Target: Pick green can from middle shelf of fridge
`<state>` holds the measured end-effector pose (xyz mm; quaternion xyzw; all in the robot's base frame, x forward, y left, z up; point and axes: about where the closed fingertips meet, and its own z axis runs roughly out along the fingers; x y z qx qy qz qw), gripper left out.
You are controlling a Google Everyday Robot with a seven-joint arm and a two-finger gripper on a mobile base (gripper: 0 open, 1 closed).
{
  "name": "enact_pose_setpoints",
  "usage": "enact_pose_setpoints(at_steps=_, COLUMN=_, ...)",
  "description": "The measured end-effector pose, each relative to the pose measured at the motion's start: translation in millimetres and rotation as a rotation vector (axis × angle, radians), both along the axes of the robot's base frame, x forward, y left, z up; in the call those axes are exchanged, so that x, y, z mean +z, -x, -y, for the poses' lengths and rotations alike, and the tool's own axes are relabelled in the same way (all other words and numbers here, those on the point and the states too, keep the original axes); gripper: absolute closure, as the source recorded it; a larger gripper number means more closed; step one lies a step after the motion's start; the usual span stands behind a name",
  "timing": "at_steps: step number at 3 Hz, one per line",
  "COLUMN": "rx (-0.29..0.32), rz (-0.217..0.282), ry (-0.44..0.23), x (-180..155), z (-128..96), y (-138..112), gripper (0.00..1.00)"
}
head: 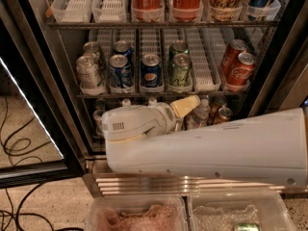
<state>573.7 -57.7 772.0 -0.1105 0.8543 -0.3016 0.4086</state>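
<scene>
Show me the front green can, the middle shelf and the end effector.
front green can [181,73], camera view, label on its body.
middle shelf [202,61], camera view, bare white lane tray.
end effector [188,105], camera view, beige tip just below that shelf's front edge.

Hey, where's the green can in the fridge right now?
Camera view, near centre: the green can stands at the front of the middle shelf, beside a blue Pepsi can, with the gripper just below it.
</scene>
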Motion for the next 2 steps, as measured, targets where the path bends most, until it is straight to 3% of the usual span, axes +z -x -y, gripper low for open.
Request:
enact_pose_setpoints(at_steps=1, rx=0.0, rz=0.0, ry=0.0, x=0.0, z=0.0, y=0.0, gripper=0.0)
enact_pose_setpoints(at_steps=2, rx=-0.052, rz=0.073, ry=-0.018, x=5.5, z=2.6, y=-0.1, gripper=0.0)
